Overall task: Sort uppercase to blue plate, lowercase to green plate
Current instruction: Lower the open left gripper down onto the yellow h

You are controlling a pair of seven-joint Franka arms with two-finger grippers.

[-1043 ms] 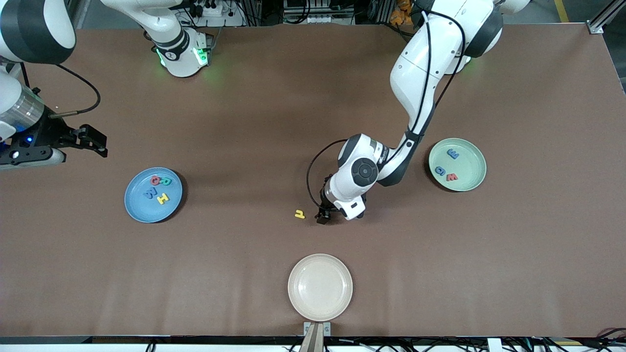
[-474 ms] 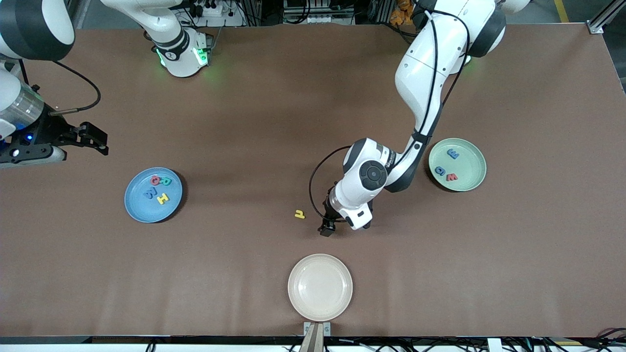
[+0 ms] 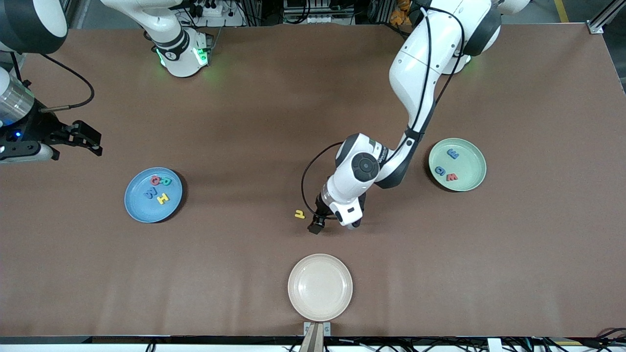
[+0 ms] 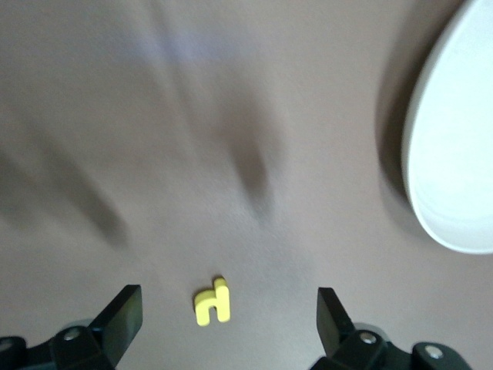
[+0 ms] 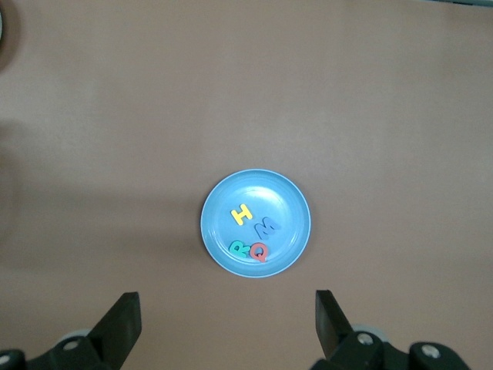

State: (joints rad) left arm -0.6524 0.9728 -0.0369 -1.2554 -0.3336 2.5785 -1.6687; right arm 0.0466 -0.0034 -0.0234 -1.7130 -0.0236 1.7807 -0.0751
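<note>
We see the left pincer (image 3: 315, 226) spread wide just above the matte brown bench (image 3: 244, 122), beside the flat yellow h (image 3: 299, 213). Right pincer (image 3: 88, 139) hangs released above the glossy blue plate (image 3: 139, 211). Smooth green plate (image 3: 472, 151) holds three letters.

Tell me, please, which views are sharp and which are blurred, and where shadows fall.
Front view: sharp; the left arm throws a soft shadow on the brown table. Left wrist view: smeared, the small yellow letter h and the cream-white round plate look soft-edged. Right wrist view: sharp; the round sky-blue plate has crisp letters.
</note>
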